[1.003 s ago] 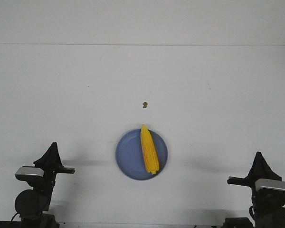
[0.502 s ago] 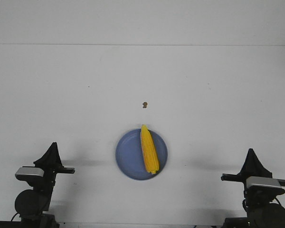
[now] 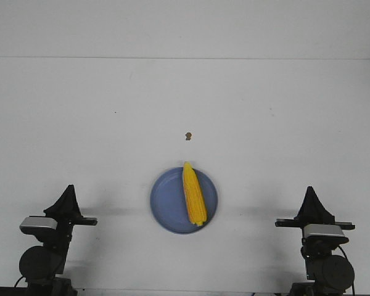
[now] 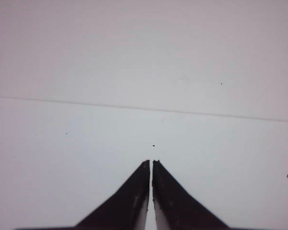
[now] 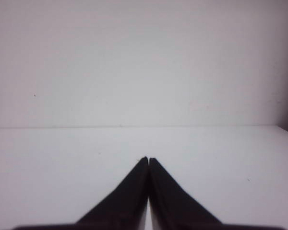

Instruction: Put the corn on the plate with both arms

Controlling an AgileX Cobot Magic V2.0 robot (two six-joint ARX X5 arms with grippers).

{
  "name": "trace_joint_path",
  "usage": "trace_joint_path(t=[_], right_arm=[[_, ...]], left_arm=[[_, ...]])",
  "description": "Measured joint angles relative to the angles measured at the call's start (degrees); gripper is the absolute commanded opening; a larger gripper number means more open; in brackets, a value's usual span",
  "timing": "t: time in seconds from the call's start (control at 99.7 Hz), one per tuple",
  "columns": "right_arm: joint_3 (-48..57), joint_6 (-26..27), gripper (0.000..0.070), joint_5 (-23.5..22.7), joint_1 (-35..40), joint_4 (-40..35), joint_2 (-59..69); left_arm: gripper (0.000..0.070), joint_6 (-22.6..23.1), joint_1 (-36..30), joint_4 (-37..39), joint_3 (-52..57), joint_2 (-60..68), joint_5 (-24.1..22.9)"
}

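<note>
The corn (image 3: pixel 193 193) lies on the blue plate (image 3: pixel 164 203), right of the plate's middle, with its narrow tip over the far rim and its thick end toward the robot. The plate sits on the white table (image 3: pixel 283 123), near its front edge. A small brown speck (image 3: pixel 187 135) rests on the table beyond the plate. The left gripper (image 4: pixel 150 164) and the right gripper (image 5: pixel 148 160) both have their fingers pressed together with nothing between them, each well apart from the plate on its own side.

Yellow corn (image 3: pixel 193 193) lies lengthwise on the blue plate (image 3: pixel 166 203), tip pointing away.
</note>
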Motion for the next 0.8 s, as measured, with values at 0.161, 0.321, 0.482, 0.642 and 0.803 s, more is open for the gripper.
trace_joint_path(t=[0.161,0.321,0.482,0.642,0.803], right_arm=[[-2.9,0.3,0.0,-0.9,0.0,3.3,0.0],[-2.9,0.7,0.0,-0.9,0.0,3.4,0.0],[-2.9,0.7,0.0,-0.8,0.0,3.4,0.0],[-2.9,0.7,0.0,-0.8,0.0,3.4,0.0],[-2.9,0.7,0.0,-0.8,0.0,3.4,0.0]], left_arm=[[0.0016,0.0,0.0,0.0,0.0,0.0,0.0],[0.0016,0.0,0.0,0.0,0.0,0.0,0.0],[0.0016,0.0,0.0,0.0,0.0,0.0,0.0],[0.0016,0.0,0.0,0.0,0.0,0.0,0.0],[0.0016,0.0,0.0,0.0,0.0,0.0,0.0]])
